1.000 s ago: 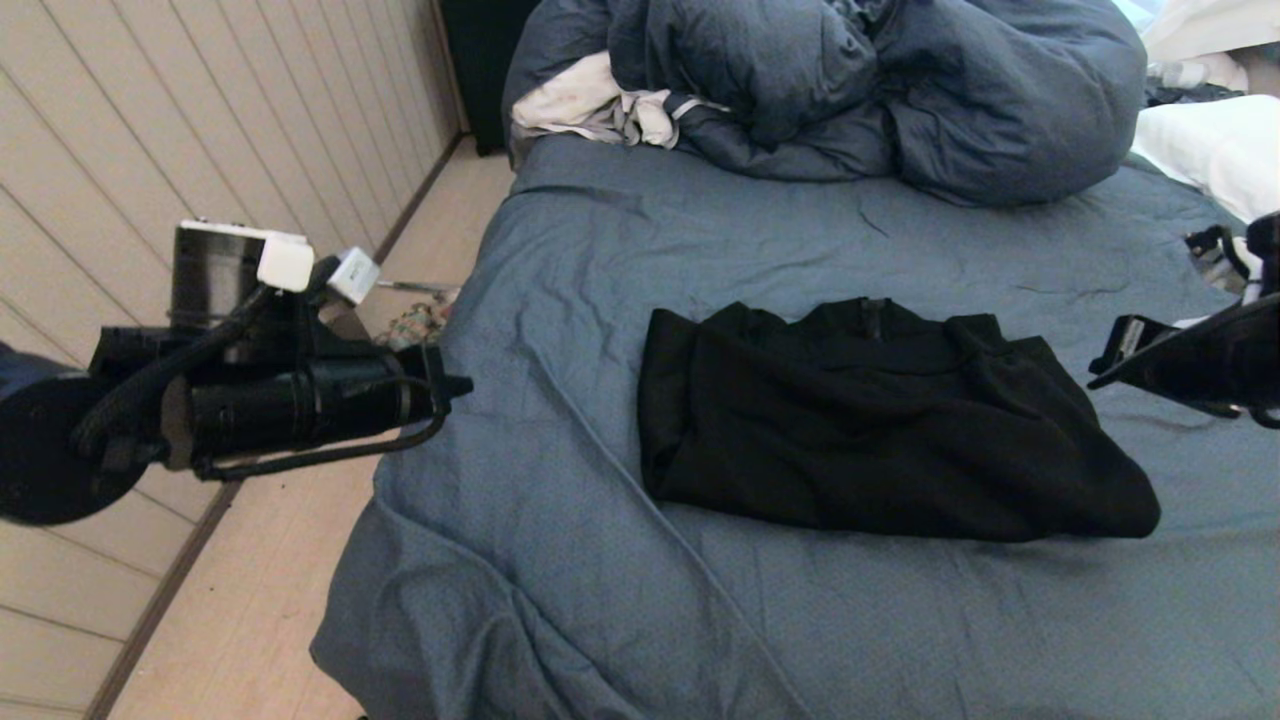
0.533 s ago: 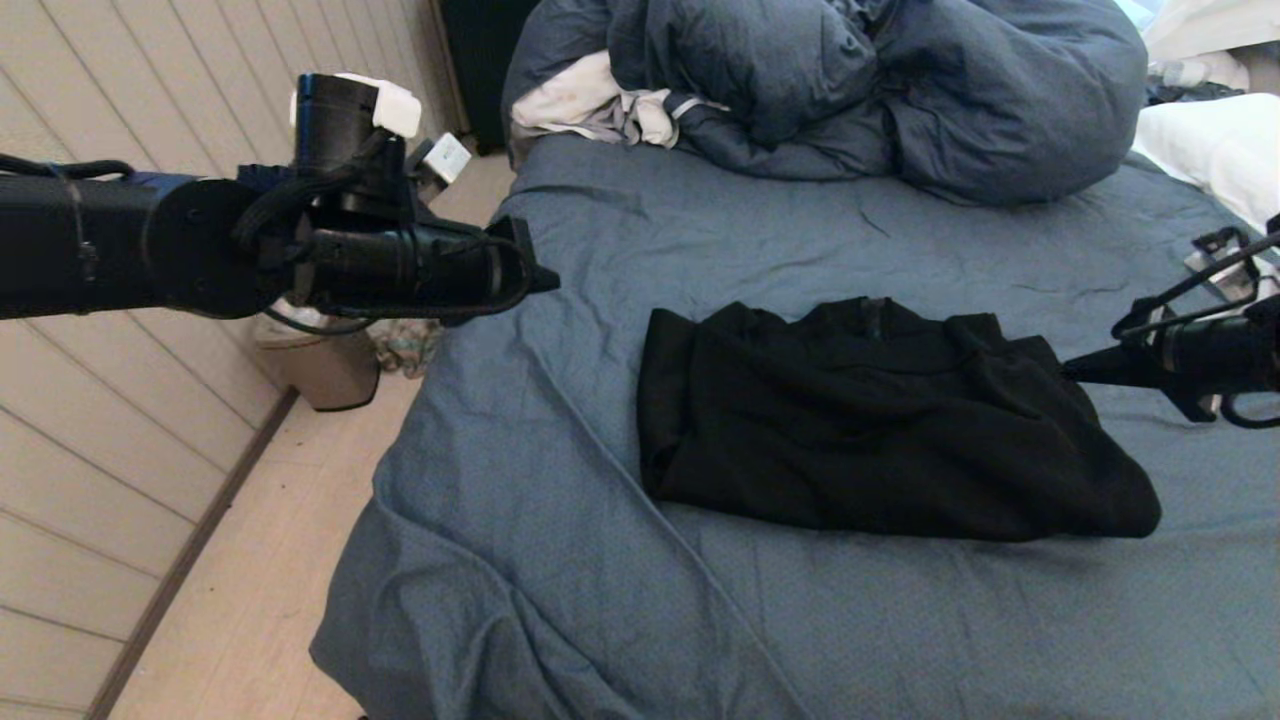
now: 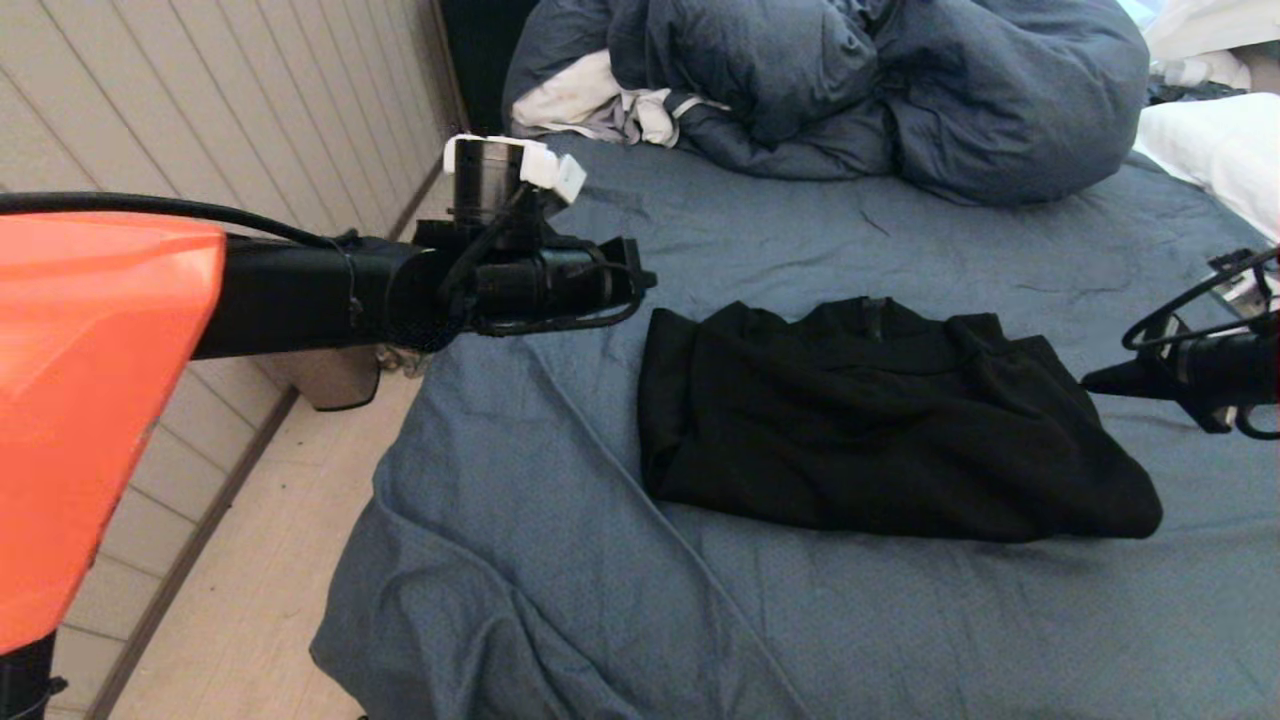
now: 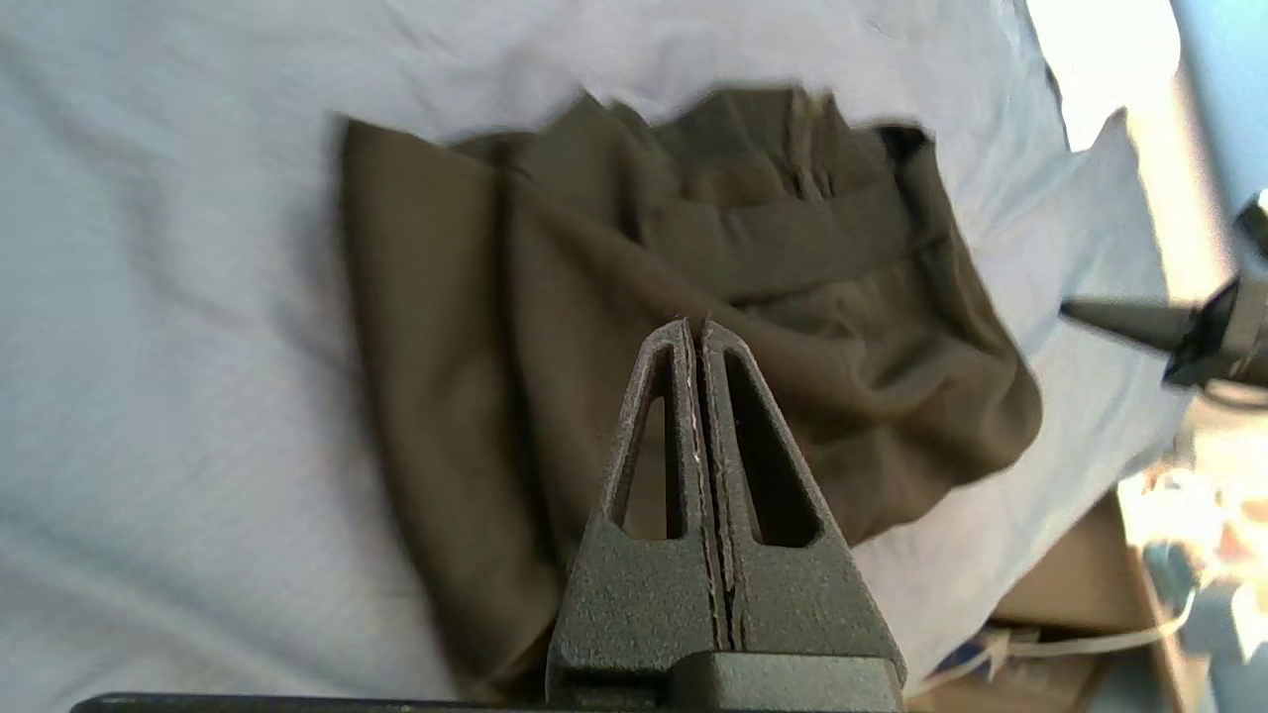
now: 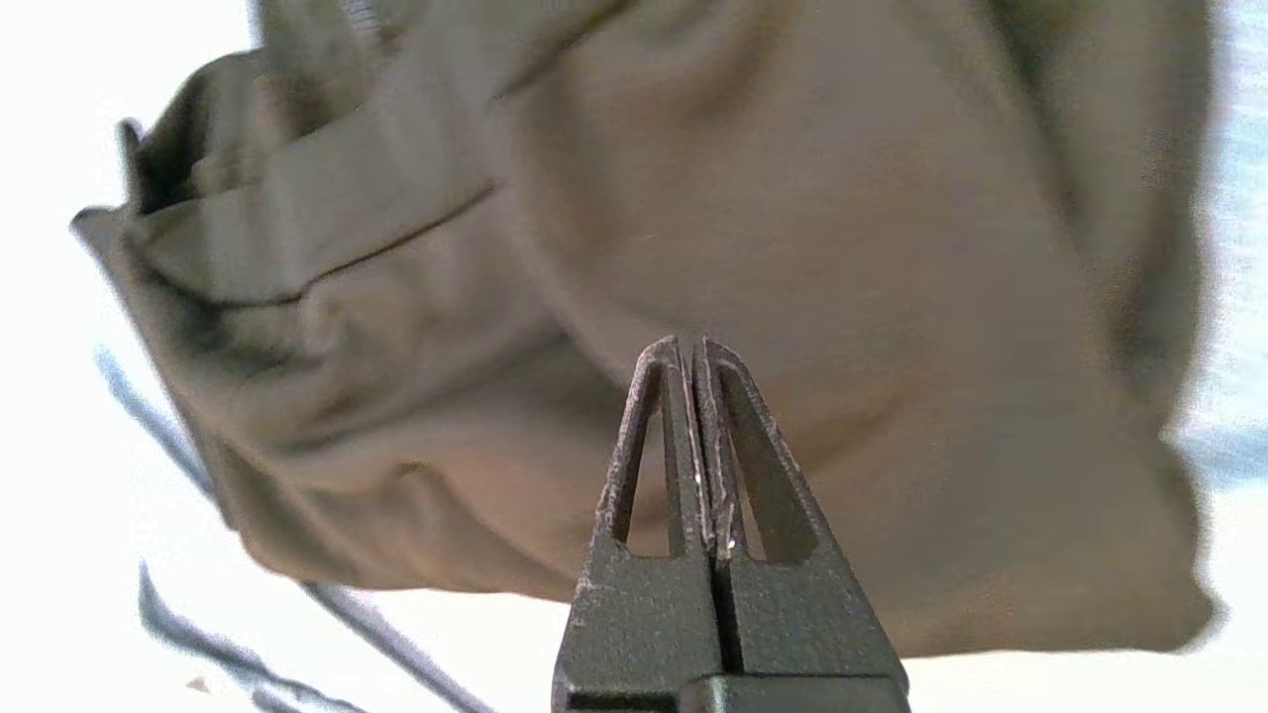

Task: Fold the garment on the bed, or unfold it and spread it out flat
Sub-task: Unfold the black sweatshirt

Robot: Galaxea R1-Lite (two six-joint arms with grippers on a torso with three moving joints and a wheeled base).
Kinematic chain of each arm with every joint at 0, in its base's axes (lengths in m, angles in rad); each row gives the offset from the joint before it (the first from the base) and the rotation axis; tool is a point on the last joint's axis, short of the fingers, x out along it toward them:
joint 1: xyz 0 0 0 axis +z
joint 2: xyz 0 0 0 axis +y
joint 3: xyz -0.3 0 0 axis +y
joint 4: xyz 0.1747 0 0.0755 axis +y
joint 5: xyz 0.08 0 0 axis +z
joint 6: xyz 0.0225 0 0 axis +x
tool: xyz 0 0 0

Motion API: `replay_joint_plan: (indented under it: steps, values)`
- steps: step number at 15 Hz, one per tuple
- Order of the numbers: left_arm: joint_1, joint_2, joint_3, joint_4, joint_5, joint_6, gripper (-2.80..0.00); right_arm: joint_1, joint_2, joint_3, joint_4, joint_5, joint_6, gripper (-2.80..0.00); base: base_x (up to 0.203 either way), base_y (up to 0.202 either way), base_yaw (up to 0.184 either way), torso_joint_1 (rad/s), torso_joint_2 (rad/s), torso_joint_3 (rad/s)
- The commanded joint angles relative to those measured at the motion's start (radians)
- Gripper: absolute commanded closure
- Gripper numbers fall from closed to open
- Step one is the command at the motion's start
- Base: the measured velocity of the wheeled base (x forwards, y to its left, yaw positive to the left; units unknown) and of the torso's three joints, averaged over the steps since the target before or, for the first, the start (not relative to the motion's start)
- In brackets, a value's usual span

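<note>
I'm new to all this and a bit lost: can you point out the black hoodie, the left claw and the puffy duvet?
black hoodie [image 3: 860,430], head view, middle of the folded body.
left claw [image 3: 640,280], head view, tip of its shut fingers.
puffy duvet [image 3: 960,90], head view, its bulging right mound.

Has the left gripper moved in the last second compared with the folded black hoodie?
Yes. The left gripper has swung right and up, from beside the blue-grey bed to the folded black hoodie's top-left corner.
</note>
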Motion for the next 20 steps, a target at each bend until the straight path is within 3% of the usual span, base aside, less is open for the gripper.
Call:
replay_joint_plan:
  steps: [1, 2, 3, 6, 7, 9, 15, 20]
  values:
    - [-0.006, 0.071, -0.026, 0.001, 0.000, -0.002, 0.00, -0.019, 0.019, 0.000, 0.002, 0.004, 0.002, 0.00, 0.000, 0.000, 0.000, 0.000, 0.00, 0.000]
    - [-0.008, 0.093, -0.034, 0.001, 0.006, -0.003, -1.66, -0.030, 0.020, -0.001, 0.001, 0.004, 0.003, 0.00, 0.000, 0.000, 0.000, 0.000, 0.00, 0.000]
    - [-0.015, 0.116, -0.051, 0.001, 0.025, -0.003, -2.80, -0.044, 0.018, 0.002, -0.014, 0.004, 0.006, 0.00, 0.000, 0.000, 0.000, 0.000, 0.00, 0.000]
    - [-0.047, 0.203, -0.101, -0.026, 0.132, 0.000, -2.80, -0.077, 0.010, 0.037, -0.100, 0.012, 0.012, 0.00, 0.000, 0.000, 0.000, 0.000, 0.00, 0.000]
    - [-0.056, 0.219, -0.104, -0.059, 0.150, 0.002, -2.80, -0.079, 0.001, 0.062, -0.142, 0.014, 0.010, -2.80, 0.000, 0.000, 0.000, 0.000, 0.00, 0.000]
    - [-0.057, 0.228, -0.104, -0.076, 0.152, 0.004, -2.80, -0.078, -0.002, 0.095, -0.213, 0.015, 0.016, -2.80, 0.000, 0.000, 0.000, 0.000, 0.00, 0.000]
    - [-0.083, 0.279, -0.111, -0.131, 0.161, 0.000, -2.80, -0.073, 0.016, 0.131, -0.235, 0.015, 0.014, -2.80, 0.000, 0.000, 0.000, 0.000, 0.00, 0.000]
    - [-0.093, 0.346, -0.112, -0.192, 0.213, 0.023, -2.80, -0.069, 0.001, 0.208, -0.323, 0.017, 0.014, -2.80, 0.000, 0.000, 0.000, 0.000, 0.00, 0.000]
